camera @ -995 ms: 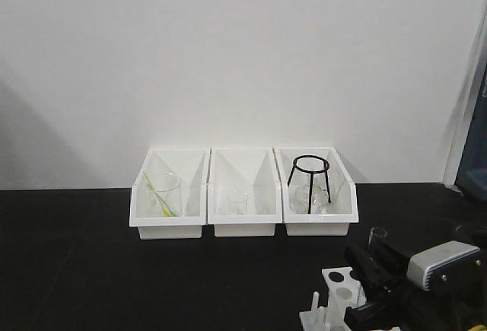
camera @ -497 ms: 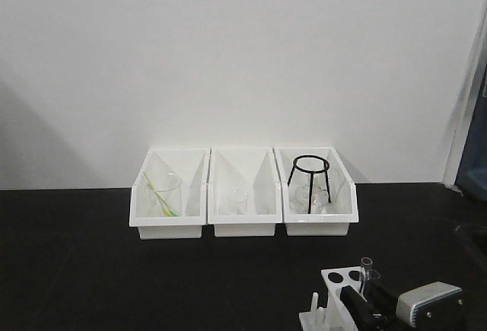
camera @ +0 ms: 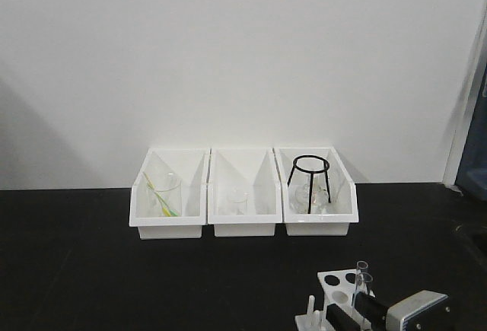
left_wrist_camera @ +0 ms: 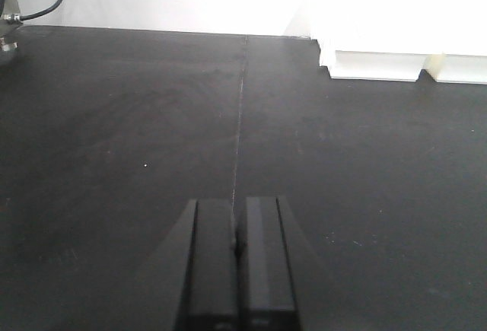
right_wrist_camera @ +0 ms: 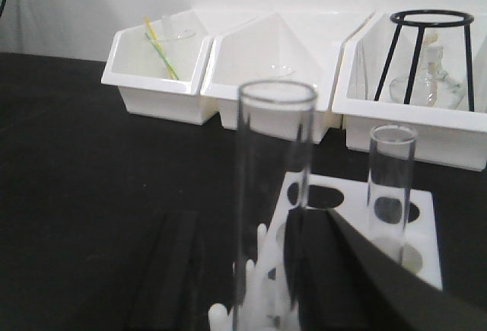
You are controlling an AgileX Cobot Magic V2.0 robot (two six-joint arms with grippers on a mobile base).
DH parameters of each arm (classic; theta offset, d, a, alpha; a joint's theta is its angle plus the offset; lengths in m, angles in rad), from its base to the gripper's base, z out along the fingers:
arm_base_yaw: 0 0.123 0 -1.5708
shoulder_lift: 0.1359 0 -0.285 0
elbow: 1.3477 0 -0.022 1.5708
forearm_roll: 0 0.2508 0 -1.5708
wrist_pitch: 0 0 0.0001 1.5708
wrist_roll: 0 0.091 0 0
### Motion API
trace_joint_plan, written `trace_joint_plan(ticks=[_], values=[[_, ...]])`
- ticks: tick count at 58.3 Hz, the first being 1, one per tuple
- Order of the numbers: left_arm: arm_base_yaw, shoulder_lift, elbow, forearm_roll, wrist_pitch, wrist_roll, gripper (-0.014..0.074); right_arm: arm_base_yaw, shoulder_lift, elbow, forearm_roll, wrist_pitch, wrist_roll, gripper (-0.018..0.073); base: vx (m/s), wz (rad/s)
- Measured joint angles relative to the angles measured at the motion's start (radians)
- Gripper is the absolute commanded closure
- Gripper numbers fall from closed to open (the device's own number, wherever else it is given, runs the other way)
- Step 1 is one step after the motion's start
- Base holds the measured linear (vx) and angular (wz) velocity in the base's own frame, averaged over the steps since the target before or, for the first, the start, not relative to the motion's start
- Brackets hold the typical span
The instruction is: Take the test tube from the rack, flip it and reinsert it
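The white rack [camera: 337, 284] sits on the black table at the bottom right, with its pegs [right_wrist_camera: 262, 243] on the near side. One clear test tube [right_wrist_camera: 390, 186] stands upright in a rack hole [camera: 361, 270]. A second test tube [right_wrist_camera: 274, 194] stands upright, rim up, between the fingers of my right gripper [right_wrist_camera: 251, 217]; it also shows in the front view [camera: 368, 285]. Its right side lies against the right finger [right_wrist_camera: 358, 278]. The left finger [right_wrist_camera: 171, 270] stands apart from it. Its lower end is hidden by the fingers in the front view. My left gripper [left_wrist_camera: 237, 228] is shut and empty over bare table.
Three white open-front bins stand at the back: the left [camera: 169, 224] with a beaker and a yellow-green stick, the middle [camera: 243, 224] with a small beaker, the right [camera: 318, 224] with a black tripod stand and a flask. A table seam [left_wrist_camera: 242, 118] runs ahead of the left gripper.
My right gripper has come down and a little left with the tube, from above the rack to rack level. The rack has shifted slightly left. The left gripper shows only now.
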Motion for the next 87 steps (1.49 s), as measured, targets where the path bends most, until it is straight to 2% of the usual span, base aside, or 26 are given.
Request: trace_joint_plan(ticks=[7, 17, 22, 35, 44, 52, 71, 79, 87], values=[[0.000, 0.000, 0.000, 0.000, 0.000, 0.000, 0.0603, 0.000, -0.069, 0.003, -0.004, 0.018, 0.000, 0.0025, 0.00, 0.00], [0.000, 0.000, 0.000, 0.000, 0.000, 0.000, 0.0603, 0.000, -0.265, 0.004, -0.004, 0.087, 0.012, 0.0022, 0.00, 0.00], [0.000, 0.000, 0.000, 0.000, 0.000, 0.000, 0.0603, 0.000, -0.415, -0.012, -0.012, 0.231, 0.053, 0.0022, 0.00, 0.00], [0.000, 0.000, 0.000, 0.000, 0.000, 0.000, 0.0603, 0.000, -0.797, -0.115, -0.020, 0.710, 0.132, 0.0025, 0.00, 0.00], [0.000, 0.000, 0.000, 0.000, 0.000, 0.000, 0.0603, 0.000, -0.938, -0.118, -0.019, 0.901, 0.134, 0.0024, 0.00, 0.00], [0.000, 0.000, 0.000, 0.000, 0.000, 0.000, 0.0603, 0.000, -1.007, -0.118, -0.019, 0.973, 0.134, 0.0024, 0.00, 0.00], [0.000, 0.000, 0.000, 0.000, 0.000, 0.000, 0.0603, 0.000, -1.044, -0.118, -0.017, 0.988, 0.130, 0.0041, 0.00, 0.00], [0.000, 0.000, 0.000, 0.000, 0.000, 0.000, 0.0603, -0.026, -1.070, -0.118, -0.005, 1.025, 0.050, 0.0089, 0.00, 0.00], [0.000, 0.000, 0.000, 0.000, 0.000, 0.000, 0.0603, -0.106, -1.196, -0.118, 0.114, 1.160, -0.073, 0.0169, 0.00, 0.00]])
